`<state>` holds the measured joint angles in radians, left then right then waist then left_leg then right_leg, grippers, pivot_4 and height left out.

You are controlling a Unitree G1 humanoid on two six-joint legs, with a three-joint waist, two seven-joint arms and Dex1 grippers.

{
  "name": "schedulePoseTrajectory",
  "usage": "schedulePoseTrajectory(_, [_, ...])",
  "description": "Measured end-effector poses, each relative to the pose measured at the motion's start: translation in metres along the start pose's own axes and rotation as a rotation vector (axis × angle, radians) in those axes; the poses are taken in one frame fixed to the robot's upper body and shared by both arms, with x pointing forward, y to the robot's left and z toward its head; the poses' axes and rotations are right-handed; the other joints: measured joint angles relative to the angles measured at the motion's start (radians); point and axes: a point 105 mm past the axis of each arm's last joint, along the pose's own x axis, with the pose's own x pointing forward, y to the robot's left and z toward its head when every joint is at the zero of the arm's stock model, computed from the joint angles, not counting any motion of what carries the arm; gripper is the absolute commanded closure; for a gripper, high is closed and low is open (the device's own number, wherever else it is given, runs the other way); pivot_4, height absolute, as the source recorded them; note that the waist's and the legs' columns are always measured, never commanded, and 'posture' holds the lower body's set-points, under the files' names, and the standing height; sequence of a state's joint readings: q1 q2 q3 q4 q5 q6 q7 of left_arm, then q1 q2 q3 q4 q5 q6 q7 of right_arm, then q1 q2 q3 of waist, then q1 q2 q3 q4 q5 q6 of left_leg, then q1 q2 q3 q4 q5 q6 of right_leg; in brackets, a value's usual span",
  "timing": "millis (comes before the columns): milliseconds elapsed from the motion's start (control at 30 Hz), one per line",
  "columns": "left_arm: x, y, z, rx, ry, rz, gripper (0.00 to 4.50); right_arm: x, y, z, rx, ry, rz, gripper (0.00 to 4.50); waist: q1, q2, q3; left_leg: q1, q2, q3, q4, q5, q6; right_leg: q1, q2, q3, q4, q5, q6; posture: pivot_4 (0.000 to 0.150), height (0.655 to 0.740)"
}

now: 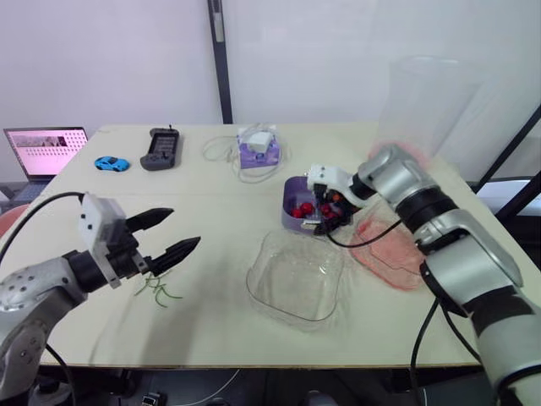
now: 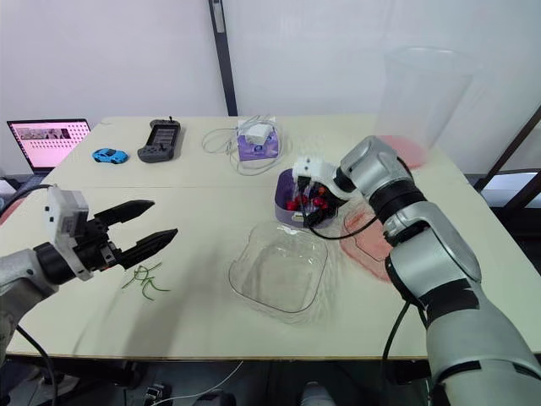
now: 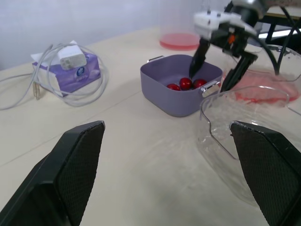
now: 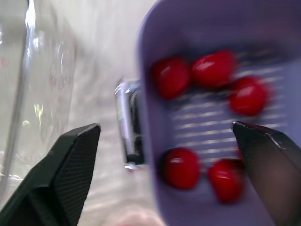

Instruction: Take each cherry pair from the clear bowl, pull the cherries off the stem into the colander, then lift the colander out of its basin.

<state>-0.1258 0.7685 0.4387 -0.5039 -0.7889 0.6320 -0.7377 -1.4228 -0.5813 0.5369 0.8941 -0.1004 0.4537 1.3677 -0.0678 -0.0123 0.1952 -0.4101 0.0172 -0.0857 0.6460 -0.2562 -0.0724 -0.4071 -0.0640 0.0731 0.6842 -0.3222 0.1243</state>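
The purple colander [image 1: 295,193] sits in its basin mid-table and holds several red cherries [image 4: 214,68]. My right gripper [image 3: 217,70] is open and straddles the colander's near rim, one finger inside among the cherries and one outside by the metal handle [image 4: 128,126]. The clear bowl [image 1: 297,277] stands just in front of it, with nothing visible in it. Green stems [image 1: 157,290] lie on the table at the left. My left gripper [image 1: 184,227] hovers open above the stems, holding nothing.
At the back are a laptop [image 1: 46,152], a blue toy car [image 1: 111,163], a black handheld device [image 1: 161,148], and a purple tissue pack with a charger and cable [image 1: 258,148]. A pinkish clear tray [image 1: 390,247] lies right of the bowl. A tall clear container [image 1: 423,106] stands behind.
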Motion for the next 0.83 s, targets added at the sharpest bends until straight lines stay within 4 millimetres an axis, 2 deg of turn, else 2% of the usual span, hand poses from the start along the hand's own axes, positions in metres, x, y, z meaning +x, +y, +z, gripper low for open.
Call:
schedulePoseTrajectory(67, [0.002,0.004,0.0,-0.014,0.011,0.0,0.0,-0.029,-0.009,0.017,0.004,-0.078,-0.059,0.03,0.0,0.0,0.0,0.0,0.0,0.0,0.0,0.0,0.0,0.0,0.0,0.0,0.0,0.0,0.0,0.15,0.7332])
schedulePoseTrajectory(133, [0.006,0.008,0.0,-0.022,0.018,-0.014,0.0,-0.061,-0.016,0.024,0.031,-0.16,-0.125,0.03,0.006,-0.001,0.0,0.0,0.0,0.0,0.0,0.0,0.0,0.001,0.0,-0.001,-0.001,0.0,0.0,0.15,0.7332])
schedulePoseTrajectory(200, [0.011,0.012,0.0,-0.025,0.036,-0.031,0.0,-0.086,-0.021,0.02,0.075,-0.24,-0.204,0.03,0.011,-0.001,0.0,0.0,0.0,0.0,0.0,0.0,0.0,0.002,0.0,-0.001,-0.001,0.0,0.0,0.15,0.7332])
schedulePoseTrajectory(267, [0.015,0.016,0.0,-0.016,0.049,-0.04,0.0,-0.107,-0.025,0.008,0.113,-0.32,-0.282,0.03,0.019,-0.001,-0.001,0.0,0.0,0.0,0.001,0.0,0.0,0.002,0.0,0.0,-0.002,0.0,0.0,0.15,0.7332])
schedulePoseTrajectory(367, [0.025,0.025,-0.005,-0.003,0.083,-0.061,0.0,-0.13,-0.017,-0.03,0.14,-0.444,-0.397,0.03,0.03,-0.001,-0.001,0.0,0.0,0.0,0.0,0.0,0.001,0.003,0.0,-0.001,-0.002,0.0,0.0,0.15,0.7332])
schedulePoseTrajectory(467, [0.031,0.033,-0.01,0.002,0.098,-0.079,0.0,-0.14,-0.001,-0.073,0.237,-0.45,-0.474,0.03,0.029,0.0,0.0,0.0,0.0,0.001,0.0,-0.001,0.001,0.002,0.0,0.0,-0.002,0.0,0.0,0.15,0.7332])
schedulePoseTrajectory(600, [0.037,0.038,-0.022,0.011,0.136,-0.131,0.0,-0.156,0.026,-0.1,0.278,-0.507,-0.548,0.03,0.017,0.002,0.0,0.002,0.0,0.002,0.0,-0.001,0.001,0.002,0.002,0.002,0.0,0.0,0.0,0.15,0.7332])
schedulePoseTrajectory(700, [0.038,0.051,-0.029,-0.01,0.142,-0.114,0.0,-0.159,0.045,-0.138,0.359,-0.494,-0.597,0.03,0.023,0.001,-0.001,0.002,0.0,0.002,0.001,-0.001,0.001,0.004,0.002,0.001,0.0,0.0,0.0,0.15,0.7332])
schedulePoseTrajectory(833, [0.036,0.06,-0.035,-0.035,0.149,-0.098,0.0,-0.156,0.06,-0.172,0.435,-0.45,-0.641,0.03,0.021,0.001,-0.001,0.002,0.0,0.002,0.001,-0.001,0.001,0.004,0.001,0.002,-0.001,0.0,0.0,0.15,0.7332])
